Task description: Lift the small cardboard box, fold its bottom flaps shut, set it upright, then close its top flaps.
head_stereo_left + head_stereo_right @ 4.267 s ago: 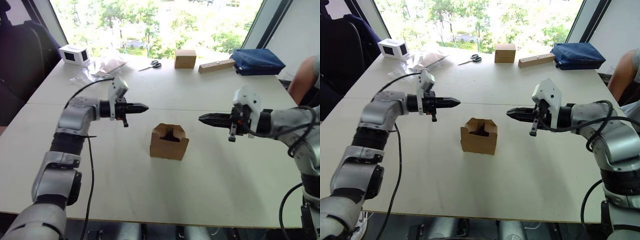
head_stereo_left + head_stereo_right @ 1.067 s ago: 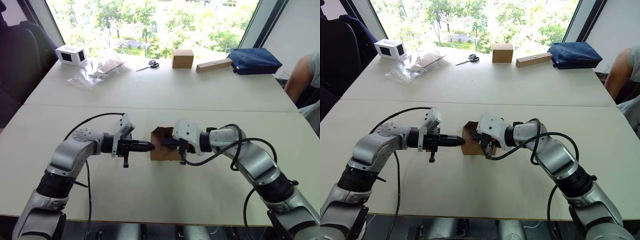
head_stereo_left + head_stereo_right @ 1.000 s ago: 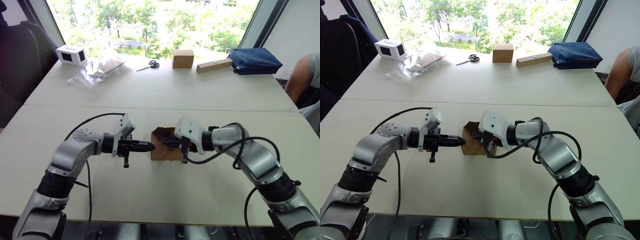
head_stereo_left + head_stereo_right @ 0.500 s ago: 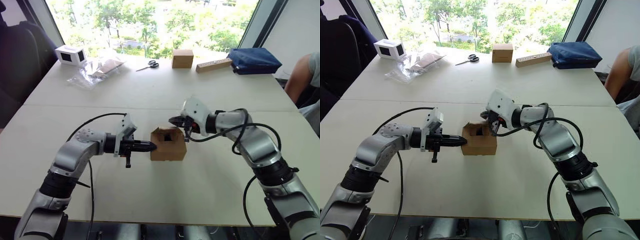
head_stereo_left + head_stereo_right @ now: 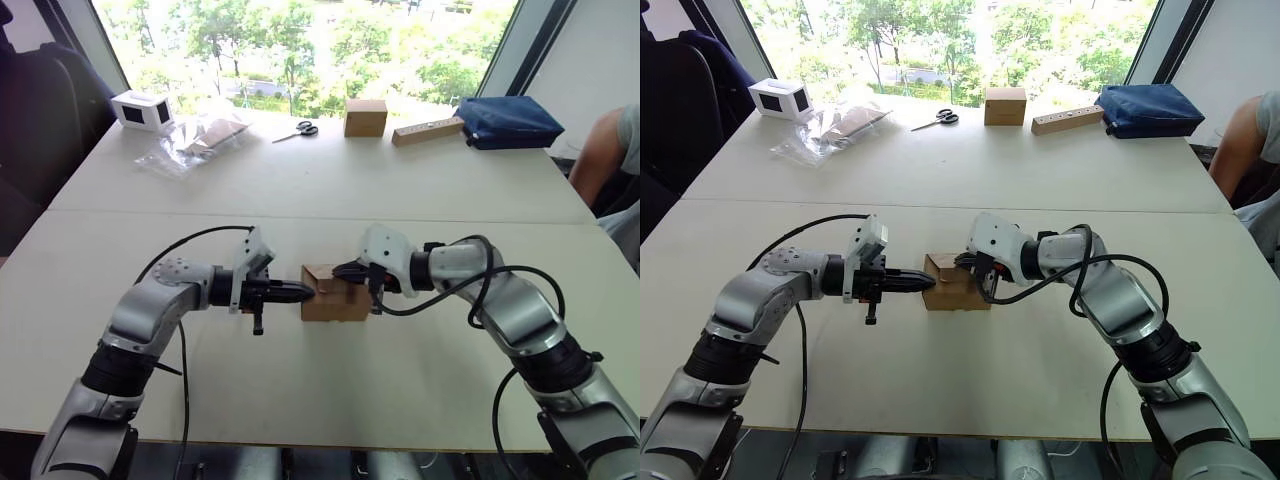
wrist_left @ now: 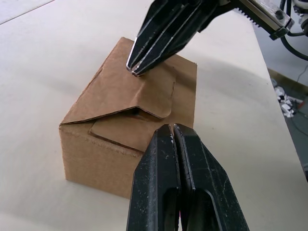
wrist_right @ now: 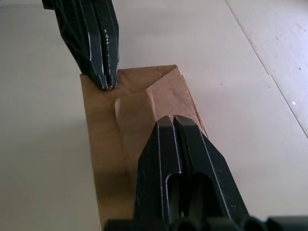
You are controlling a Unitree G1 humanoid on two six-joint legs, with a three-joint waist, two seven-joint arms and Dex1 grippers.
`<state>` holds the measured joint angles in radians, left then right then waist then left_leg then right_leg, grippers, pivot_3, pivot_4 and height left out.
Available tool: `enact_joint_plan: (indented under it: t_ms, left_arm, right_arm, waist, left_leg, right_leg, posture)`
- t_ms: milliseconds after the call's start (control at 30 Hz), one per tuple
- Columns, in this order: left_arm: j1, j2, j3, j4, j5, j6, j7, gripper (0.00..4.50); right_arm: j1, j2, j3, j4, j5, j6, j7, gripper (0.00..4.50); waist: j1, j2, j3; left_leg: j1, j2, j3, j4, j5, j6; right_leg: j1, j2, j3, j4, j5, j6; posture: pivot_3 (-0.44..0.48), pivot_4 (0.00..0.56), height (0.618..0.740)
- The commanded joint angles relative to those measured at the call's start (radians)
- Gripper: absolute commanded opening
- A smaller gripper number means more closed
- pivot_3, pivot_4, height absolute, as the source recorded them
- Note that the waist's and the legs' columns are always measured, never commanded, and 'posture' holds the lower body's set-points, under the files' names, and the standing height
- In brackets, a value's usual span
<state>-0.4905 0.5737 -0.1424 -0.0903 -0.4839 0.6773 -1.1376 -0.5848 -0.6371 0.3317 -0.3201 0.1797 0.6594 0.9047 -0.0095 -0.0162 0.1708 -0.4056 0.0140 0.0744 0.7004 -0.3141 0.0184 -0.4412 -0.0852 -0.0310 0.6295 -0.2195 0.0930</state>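
A small plain brown corrugated cardboard box (image 5: pixel 335 295) is standing upright near the middle of a pale wooden table (image 5: pixel 330 190), between the robot's two arms. The left claw (image 5: pixel 303 291), its two black fingers pressed together with nothing between them, is meeting the box's left top edge. The right claw (image 5: pixel 343 272), likewise closed and empty, is pressing its tips down on the top flaps (image 6: pixel 130 96), which are lying nearly flat; a rounded brown flap is overlapping a slanted one beneath, with a slight gap showing at the overlap. The step in hand appears to be closing the top flaps. To do it well, the left claw should probably be bracing the box so it is not sliding, while the right claw is pushing straight down along the seam, not sideways, so the flap is not springing up or buckling. At the table's far edge, well apart, are lying a squarer brown box (image 5: pixel 366 117), black-handled scissors (image 5: pixel 301 129) and a dark blue pouch (image 5: pixel 511 121).
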Motion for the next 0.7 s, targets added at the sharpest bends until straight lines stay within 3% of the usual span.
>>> enact_joint_plan:
  t_ms: [33, 233, 433, 700]
  left_arm:
    - [-0.047, -0.026, 0.057, 0.011, -0.059, 0.032, 0.021, 0.07]
    - [-0.096, -0.055, 0.102, 0.034, -0.106, 0.065, 0.052, 0.07]
    - [-0.127, -0.120, 0.048, 0.155, 0.013, -0.059, 0.127, 0.07]
    - [-0.123, -0.140, 0.022, 0.192, 0.052, -0.104, 0.110, 0.07]
  right_arm:
    - [-0.002, 0.002, -0.013, 0.009, -0.019, -0.028, -0.014, 0.00]
    - [-0.007, 0.010, -0.015, 0.022, -0.020, -0.036, -0.021, 0.00]
    - [-0.010, 0.018, -0.037, 0.005, -0.015, -0.034, -0.039, 0.00]
    - [-0.026, 0.001, -0.112, -0.078, 0.041, 0.019, -0.028, 0.00]
  waist:
    - [0.000, 0.000, 0.000]
    - [-0.001, 0.000, 0.000]
    - [0.001, 0.000, 0.000]
    - [0.000, 0.000, 0.000]
  left_leg:
    - [0.000, 0.000, 0.000, 0.000, 0.000, 0.000]
    - [0.000, 0.000, 0.000, 0.000, 0.000, 0.000]
    - [0.000, -0.002, 0.000, 0.000, 0.000, 0.000]
    - [0.000, -0.001, 0.000, 0.000, 0.001, -0.001]
  right_leg:
    - [0.000, 0.000, 0.000, 0.000, 0.000, 0.000]
    - [0.000, 0.000, 0.000, 0.000, 0.000, 0.000]
    - [0.000, 0.000, 0.000, 0.000, 0.000, 0.000]
    - [0.000, 0.000, 0.000, 0.000, 0.000, 0.000]
  posture:
    - [0.000, 0.150, 0.740]
    - [0.000, 0.150, 0.740]
    - [0.000, 0.150, 0.740]
    - [0.000, 0.150, 0.740]
